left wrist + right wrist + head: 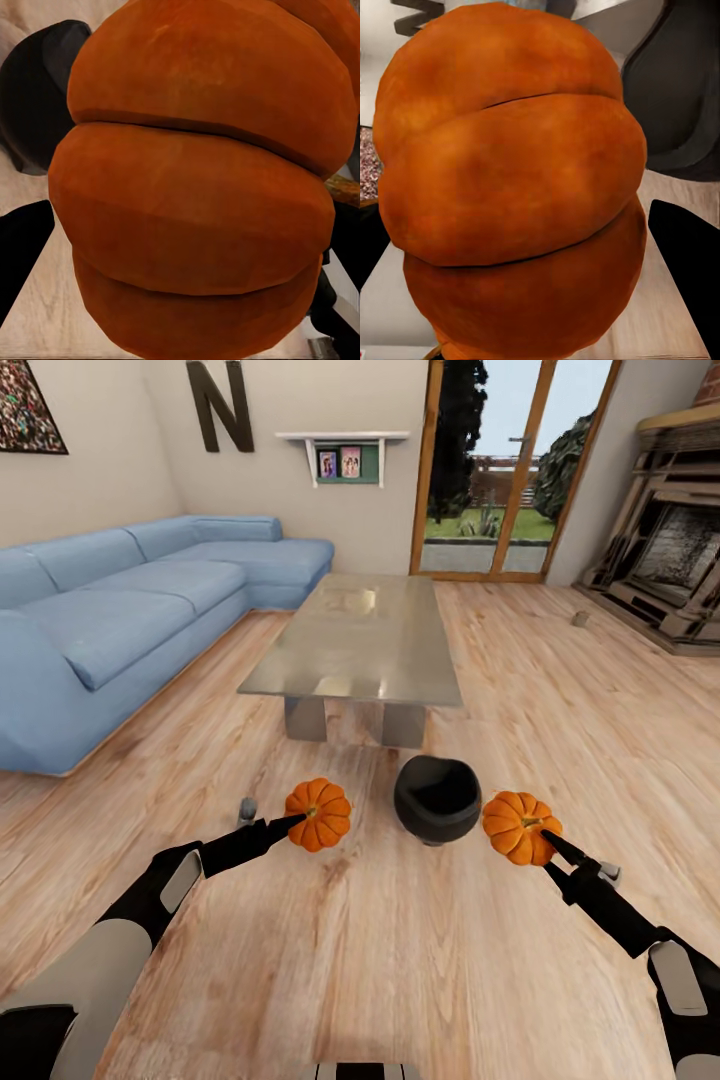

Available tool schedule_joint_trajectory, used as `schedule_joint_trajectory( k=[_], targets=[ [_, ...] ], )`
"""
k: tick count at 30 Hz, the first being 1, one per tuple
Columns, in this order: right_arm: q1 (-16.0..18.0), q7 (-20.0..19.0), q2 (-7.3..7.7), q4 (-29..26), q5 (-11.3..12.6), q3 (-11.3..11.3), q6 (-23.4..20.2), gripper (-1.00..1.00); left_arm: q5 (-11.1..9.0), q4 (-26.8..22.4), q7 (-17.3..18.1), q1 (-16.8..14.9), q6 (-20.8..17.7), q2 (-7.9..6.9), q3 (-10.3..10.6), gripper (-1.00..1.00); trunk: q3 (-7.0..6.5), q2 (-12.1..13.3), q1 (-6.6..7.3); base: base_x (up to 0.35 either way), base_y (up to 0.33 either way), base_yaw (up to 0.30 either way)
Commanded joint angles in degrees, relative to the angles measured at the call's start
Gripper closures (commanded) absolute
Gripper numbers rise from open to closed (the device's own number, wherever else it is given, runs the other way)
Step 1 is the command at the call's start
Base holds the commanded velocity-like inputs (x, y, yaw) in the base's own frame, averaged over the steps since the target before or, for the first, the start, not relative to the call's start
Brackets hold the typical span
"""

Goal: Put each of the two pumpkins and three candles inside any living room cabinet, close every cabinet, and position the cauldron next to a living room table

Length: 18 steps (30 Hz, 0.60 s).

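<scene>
A pumpkin in each gripper!
Left gripper [300, 822] clamps one pumpkin [319, 813], right gripper [548, 842] the other pumpkin [519, 826]; the black cauldron [437, 798] between them looks empty.

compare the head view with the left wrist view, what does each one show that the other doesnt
Head view alone: blue sofa, coffee table, fireplace, the right gripper holding the second pumpkin, and a small grey object on the floor.
Left wrist view alone: the close ribbed surface of the left pumpkin.
Shared: that pumpkin at the left gripper, the black cauldron, and the wood floor.
</scene>
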State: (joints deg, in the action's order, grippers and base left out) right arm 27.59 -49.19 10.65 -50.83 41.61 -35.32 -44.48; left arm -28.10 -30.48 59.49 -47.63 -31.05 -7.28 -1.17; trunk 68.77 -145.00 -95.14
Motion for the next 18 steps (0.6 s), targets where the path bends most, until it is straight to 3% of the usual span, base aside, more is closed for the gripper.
schedule_joint_trajectory(
  k=[1, 18],
  targets=[
    [0.06, -0.11, -0.01, 0.02, 0.30, -0.10, -0.43, 1.00, -0.29, -0.05, -0.08, -0.01, -0.42, -0.01, -0.06, 1.00, -0.04, -0.02, 0.04, -0.232, 0.000, -0.209],
    [0.04, -0.11, -0.01, 0.03, 0.31, -0.18, -0.43, 1.00, -0.28, -0.12, -0.09, -0.01, -0.41, -0.01, -0.06, 1.00, -1.26, -0.02, 0.04, -0.040, 0.000, -0.213]
  ],
)
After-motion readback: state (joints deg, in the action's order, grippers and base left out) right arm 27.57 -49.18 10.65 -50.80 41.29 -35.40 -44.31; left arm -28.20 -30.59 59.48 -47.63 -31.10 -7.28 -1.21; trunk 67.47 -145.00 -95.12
